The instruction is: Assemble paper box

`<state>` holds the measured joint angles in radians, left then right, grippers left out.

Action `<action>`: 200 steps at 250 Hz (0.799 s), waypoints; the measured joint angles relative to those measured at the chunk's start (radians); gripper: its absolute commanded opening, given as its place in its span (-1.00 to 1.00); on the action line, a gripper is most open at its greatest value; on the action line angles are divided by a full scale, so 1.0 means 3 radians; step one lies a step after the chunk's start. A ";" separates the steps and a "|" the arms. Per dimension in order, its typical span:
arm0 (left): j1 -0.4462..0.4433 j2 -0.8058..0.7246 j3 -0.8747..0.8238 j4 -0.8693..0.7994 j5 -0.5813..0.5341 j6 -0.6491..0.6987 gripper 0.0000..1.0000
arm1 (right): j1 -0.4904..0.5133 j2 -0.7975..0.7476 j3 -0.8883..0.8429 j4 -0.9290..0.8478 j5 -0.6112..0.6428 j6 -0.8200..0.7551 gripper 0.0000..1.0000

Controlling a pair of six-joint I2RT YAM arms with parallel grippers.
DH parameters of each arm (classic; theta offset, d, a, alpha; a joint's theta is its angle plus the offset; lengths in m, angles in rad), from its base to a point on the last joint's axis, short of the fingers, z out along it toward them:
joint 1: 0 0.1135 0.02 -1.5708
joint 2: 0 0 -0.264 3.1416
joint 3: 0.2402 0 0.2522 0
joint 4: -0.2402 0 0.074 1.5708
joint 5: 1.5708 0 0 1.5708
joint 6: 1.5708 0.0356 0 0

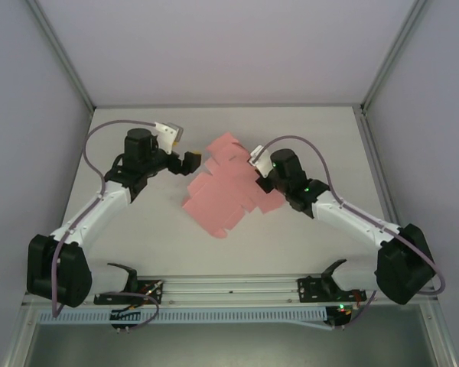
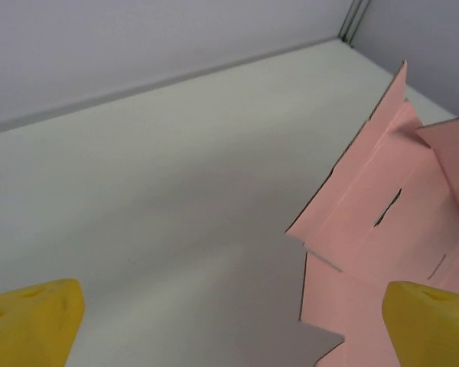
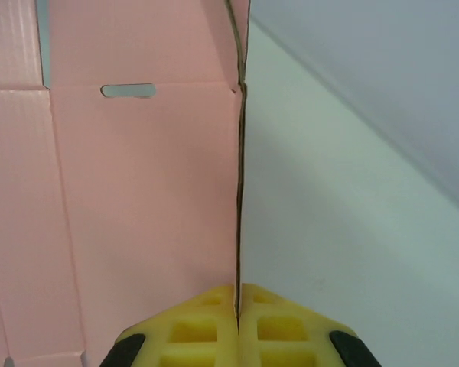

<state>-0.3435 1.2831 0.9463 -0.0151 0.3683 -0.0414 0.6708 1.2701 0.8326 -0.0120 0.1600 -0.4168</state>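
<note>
Paper box: the pink paper box (image 1: pixel 228 187) is held up over mid-desk between the two arms as a creased cutout, mostly flat, with its far flaps partly lifted.
Desk: the white desk (image 1: pixel 153 229) carries nothing near the card.
Right claw: the right claw (image 1: pixel 254 163) is clenched on the card's right side. In the right wrist view its yellow pads (image 3: pixel 191 329) meet on a flap (image 3: pixel 240 30) seen edge-on, so the right claw (image 3: pixel 239 321) is grasping the paper box (image 3: pixel 138 191).
Left claw: the left claw (image 1: pixel 188 159) is released, its jaws wide apart and holding nothing. It hovers just beside the cutout's left edge, and in the left wrist view the paper box (image 2: pixel 382 229) lies ahead of the left claw (image 2: pixel 229 329), towards its right finger.
Step in hand: judging by the grip, an early fold, with one side flap being raised along its crease and no walls locked yet.
Slot: a slot (image 3: pixel 128 90) sits open in the panel beside the held flap, with no tab in it.
Next move: it probably calls for the left claw to take a neighbouring panel, so the sheet does not swing while the right claw turns its flap upright.
</note>
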 measured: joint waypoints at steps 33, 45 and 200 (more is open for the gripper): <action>0.0000 0.0011 0.0116 0.0001 0.0033 -0.0216 0.99 | 0.0315 -0.0043 -0.0219 0.0459 0.0476 -0.0524 -0.88; 0.0000 0.0046 0.0182 0.0003 0.0069 -0.0281 0.99 | 0.0416 -0.0029 -0.0278 0.0579 0.0642 -0.0702 -0.88; -0.0326 0.0559 0.0470 -0.0034 0.0061 -0.0455 1.00 | 0.0580 0.0187 -0.0294 0.0921 0.1123 -0.1141 -0.87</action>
<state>-0.4412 1.4509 1.0874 -0.0254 0.3866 -0.1780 0.8448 1.3262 0.7444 0.2642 0.4969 -0.7589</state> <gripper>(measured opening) 0.997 0.066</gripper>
